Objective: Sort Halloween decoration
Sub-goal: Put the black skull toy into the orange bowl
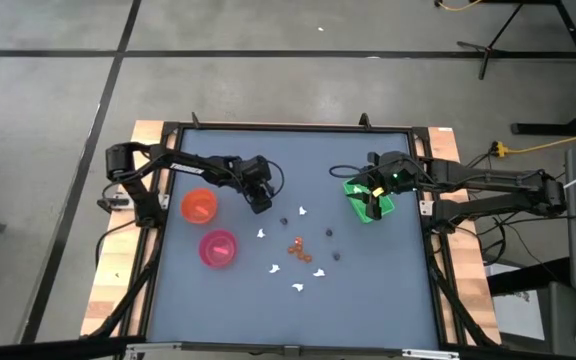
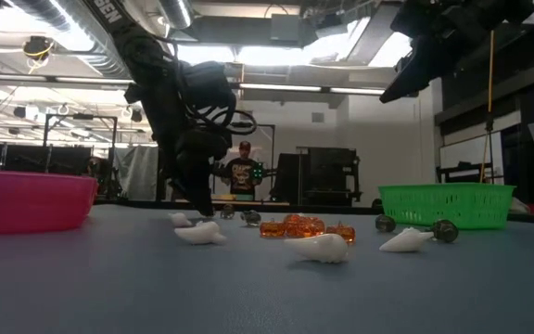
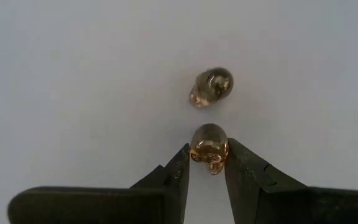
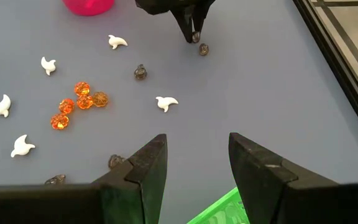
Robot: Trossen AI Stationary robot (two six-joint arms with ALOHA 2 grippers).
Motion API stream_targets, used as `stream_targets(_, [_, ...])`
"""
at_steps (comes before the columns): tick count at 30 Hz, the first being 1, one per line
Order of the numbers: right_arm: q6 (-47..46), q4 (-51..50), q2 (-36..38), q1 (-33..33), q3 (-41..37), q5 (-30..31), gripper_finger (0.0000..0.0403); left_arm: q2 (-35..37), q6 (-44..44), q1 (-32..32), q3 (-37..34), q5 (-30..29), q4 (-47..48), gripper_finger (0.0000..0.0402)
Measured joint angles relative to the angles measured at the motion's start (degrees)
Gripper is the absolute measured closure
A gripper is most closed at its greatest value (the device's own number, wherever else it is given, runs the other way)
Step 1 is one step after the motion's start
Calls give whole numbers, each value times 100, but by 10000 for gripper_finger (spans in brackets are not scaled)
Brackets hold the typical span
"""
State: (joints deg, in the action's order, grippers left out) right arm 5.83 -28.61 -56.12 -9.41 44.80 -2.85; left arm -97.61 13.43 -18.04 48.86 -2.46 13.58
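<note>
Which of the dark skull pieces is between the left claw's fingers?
The dark skull pinched by the left claw; its neighbour lies free just beyond the fingertips.

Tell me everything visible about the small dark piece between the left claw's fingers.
The dark piece is a tiny, glossy, translucent brownish bead shaped like a skull, plastic or glass by its look. It sits between the left claw's two finger tips, which press on its sides, low at the blue table. A matching second skull lies just beyond it, not touching.
</note>
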Motion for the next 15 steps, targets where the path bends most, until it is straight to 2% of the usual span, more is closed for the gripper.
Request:
stream_targets(8, [1, 1, 0, 2, 0, 2, 231, 558, 0, 0, 0, 8, 193, 337])
stream_targets(15, [1, -4, -2, 1, 0, 0, 231, 1286, 102, 30, 0, 25, 1351, 337])
